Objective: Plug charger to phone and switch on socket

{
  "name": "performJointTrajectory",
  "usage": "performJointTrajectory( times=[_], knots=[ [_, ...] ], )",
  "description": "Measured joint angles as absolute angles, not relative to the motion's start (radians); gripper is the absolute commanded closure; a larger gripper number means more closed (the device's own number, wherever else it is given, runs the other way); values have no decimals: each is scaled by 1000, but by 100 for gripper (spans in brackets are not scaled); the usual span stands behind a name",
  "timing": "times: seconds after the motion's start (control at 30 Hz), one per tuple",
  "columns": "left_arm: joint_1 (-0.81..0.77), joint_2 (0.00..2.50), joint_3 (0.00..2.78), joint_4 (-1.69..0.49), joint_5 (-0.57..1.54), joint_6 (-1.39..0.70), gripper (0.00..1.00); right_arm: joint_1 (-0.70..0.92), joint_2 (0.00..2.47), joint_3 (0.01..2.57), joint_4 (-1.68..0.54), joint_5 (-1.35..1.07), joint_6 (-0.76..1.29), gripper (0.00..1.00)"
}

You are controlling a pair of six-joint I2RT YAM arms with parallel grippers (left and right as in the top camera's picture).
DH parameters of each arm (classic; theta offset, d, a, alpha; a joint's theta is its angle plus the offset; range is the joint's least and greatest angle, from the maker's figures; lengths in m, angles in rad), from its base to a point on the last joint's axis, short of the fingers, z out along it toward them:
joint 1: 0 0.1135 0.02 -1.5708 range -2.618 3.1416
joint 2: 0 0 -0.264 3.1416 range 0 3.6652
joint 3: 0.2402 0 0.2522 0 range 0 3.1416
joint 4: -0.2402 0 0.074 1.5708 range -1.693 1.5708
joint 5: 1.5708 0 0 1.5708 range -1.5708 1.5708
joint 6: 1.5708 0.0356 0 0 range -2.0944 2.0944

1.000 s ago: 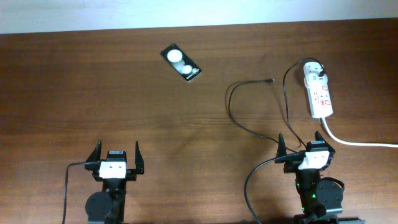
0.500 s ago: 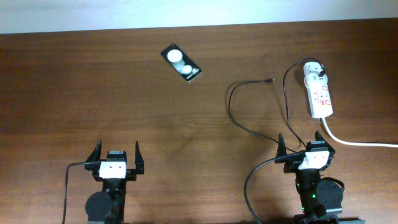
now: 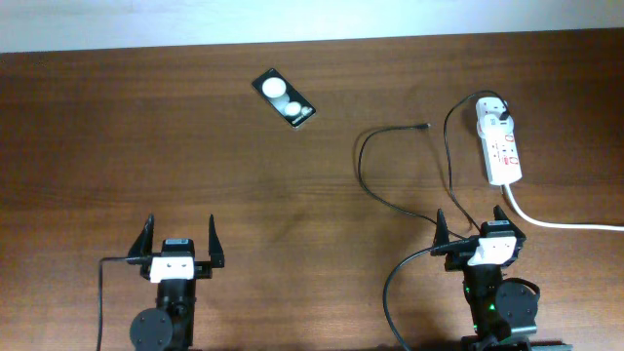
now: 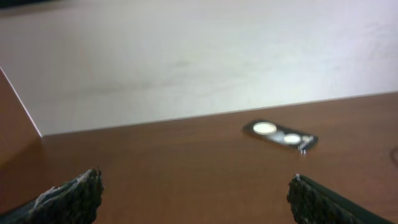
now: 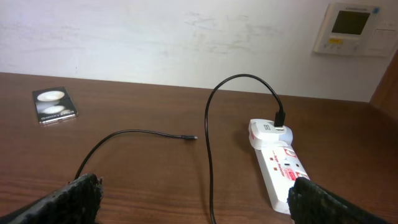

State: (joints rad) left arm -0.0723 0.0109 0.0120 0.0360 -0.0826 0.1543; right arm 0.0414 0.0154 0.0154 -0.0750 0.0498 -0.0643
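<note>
Overhead view: the phone (image 3: pixel 285 98) lies flat on the counter (image 3: pixel 146 146), toward the far side and a bit left of centre. It's turned diagonal, with two white round spots showing on it.

The socket (image 3: pixel 499 146) is over on the right, lying lengthwise. A thick white cord (image 3: pixel 556 223) leaves its near end and runs off the right edge. It's got some red marks on top, but they're too small to tell which way any switch sits.

The charger (image 3: pixel 358 166) has its white plug (image 3: pixel 494 112) seated at the far end of the socket. From there the black cable arcs up and left, then drops toward the right arm. It passes just beside that arm's pincer, though I can't tell if they touch, then loops back up. The little tip is lying loose on the counter, between phone and socket and well apart from the phone.

The left pincer (image 3: pixel 181 224) is at the near edge, spread wide with nothing in it and well apart from everything. The right pincer (image 3: pixel 469 219) is also spread wide and gripping nothing.

In the right wrist view there's a wall panel (image 5: pixel 351 28) up on the wall behind the socket. The left wrist view just shows the phone ahead, right of centre.
</note>
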Motion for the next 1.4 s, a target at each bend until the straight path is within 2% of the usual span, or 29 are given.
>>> performJointTrajectory(
  times=[0.33, 0.9, 1.2, 1.4],
  knots=[
    [-72, 11, 12, 65, -11, 139, 1, 41, 15, 15, -75, 50, -64, 1],
    [-72, 38, 12, 65, -3, 25, 1, 41, 15, 15, -75, 50, -64, 1],
    [-72, 272, 128, 65, -3, 19, 1, 41, 15, 15, -75, 46, -65, 1],
    [-72, 528, 271, 72, 27, 17, 1, 41, 14, 15, -75, 46, -65, 1]
  ],
)
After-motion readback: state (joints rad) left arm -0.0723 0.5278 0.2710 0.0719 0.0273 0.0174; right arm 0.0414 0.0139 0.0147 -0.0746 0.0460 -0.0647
